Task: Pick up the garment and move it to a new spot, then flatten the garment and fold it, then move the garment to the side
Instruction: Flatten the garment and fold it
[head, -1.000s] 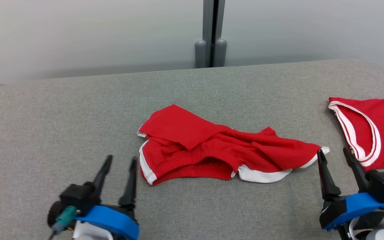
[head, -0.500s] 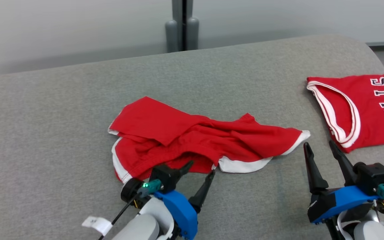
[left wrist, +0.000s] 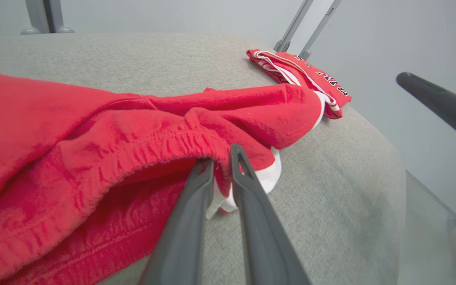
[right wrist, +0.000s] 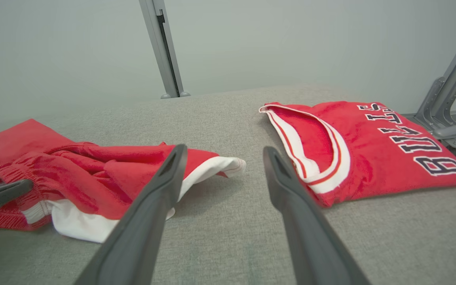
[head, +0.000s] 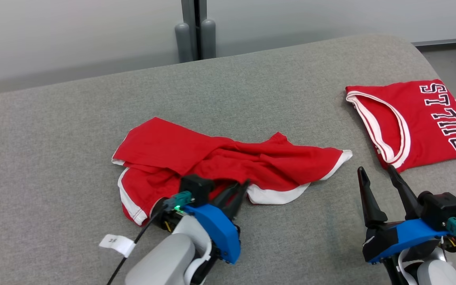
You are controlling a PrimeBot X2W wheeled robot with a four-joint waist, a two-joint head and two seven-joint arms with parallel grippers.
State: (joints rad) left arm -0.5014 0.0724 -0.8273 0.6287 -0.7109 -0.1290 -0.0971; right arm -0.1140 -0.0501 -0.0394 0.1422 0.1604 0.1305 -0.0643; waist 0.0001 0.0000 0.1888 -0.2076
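The grey bench point(head: 54, 138) carries the red shorts point(head: 220, 166) near its middle, crumpled, one leg folded over the other so their full outline is hard to read. The left gripper point(head: 239, 188) lies on their near edge, and its blue body covers part of the waistband in the head view. In the left wrist view point(left wrist: 222, 158) one fingertip is tucked under the elastic band. The jaws are drawn nearly together with red cloth between them, still closing on the waistband. The right gripper point(head: 375, 170) hangs just beyond the shorts' white-trimmed hem, jaws spread wide and holding nothing; its arm is cut off by the frame's bottom edge. At the far right lies a red jersey point(head: 430, 122) lettered BULLS, its edge clipped by the frame.

Half a second earlier the left jaws stood wide apart at the waistband; now they are closing in. The camera has turned, so more of the jersey shows.
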